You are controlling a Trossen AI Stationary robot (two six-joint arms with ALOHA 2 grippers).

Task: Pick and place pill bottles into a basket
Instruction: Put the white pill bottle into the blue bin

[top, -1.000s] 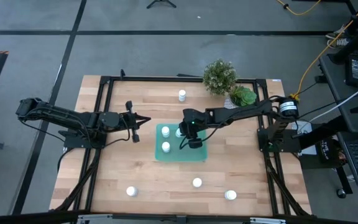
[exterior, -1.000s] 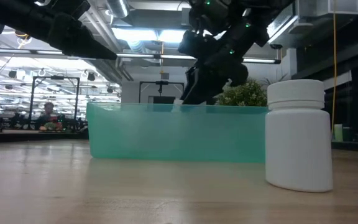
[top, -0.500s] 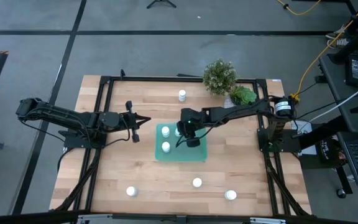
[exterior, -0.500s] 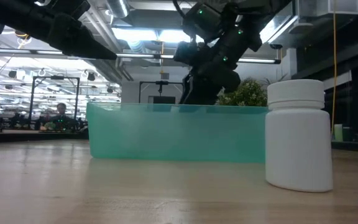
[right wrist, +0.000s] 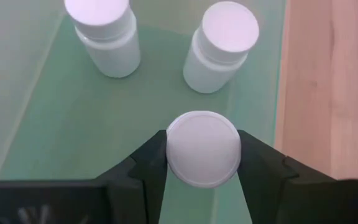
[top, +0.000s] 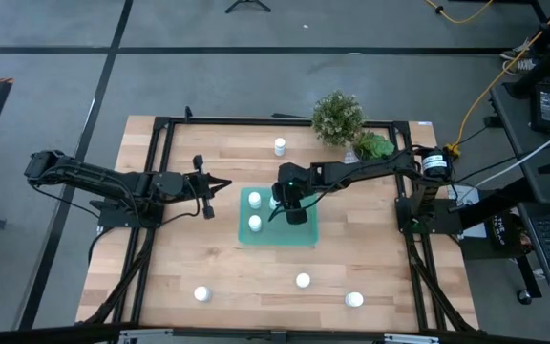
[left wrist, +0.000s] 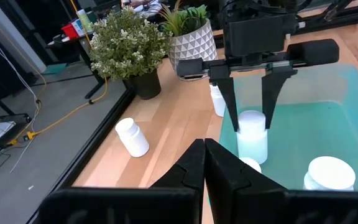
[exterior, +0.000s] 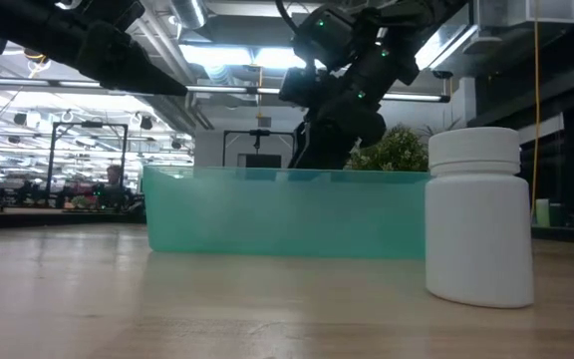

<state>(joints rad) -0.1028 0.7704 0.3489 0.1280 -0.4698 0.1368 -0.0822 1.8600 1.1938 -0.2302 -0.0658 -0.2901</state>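
Observation:
The teal tray lies mid-table. My right gripper reaches down into it, part open around a white pill bottle. Two other bottles stand in the tray. One bottle stands near the far edge, and three stand near the near edge. My left gripper is shut and empty, level above the table just left of the tray. My right gripper has its fingers around the bottle's round cap, one on each side. The fingers come from above, pointing down. The bottle stands upright, low inside the tray. The tray wall and a nearer bottle hide whether its base touches the floor.
Two potted plants stand at the far right of the table. A black frame runs around the tabletop. Bare wood lies left of the tray and between the tray and the near bottles. One near bottle looms large in the low view.
My right gripper has gone down into the tray with the bottle and a little toward the table's left. The bottle's cap, which showed above the tray rim in the low view, is now below it. The gripper has opened slightly around it.

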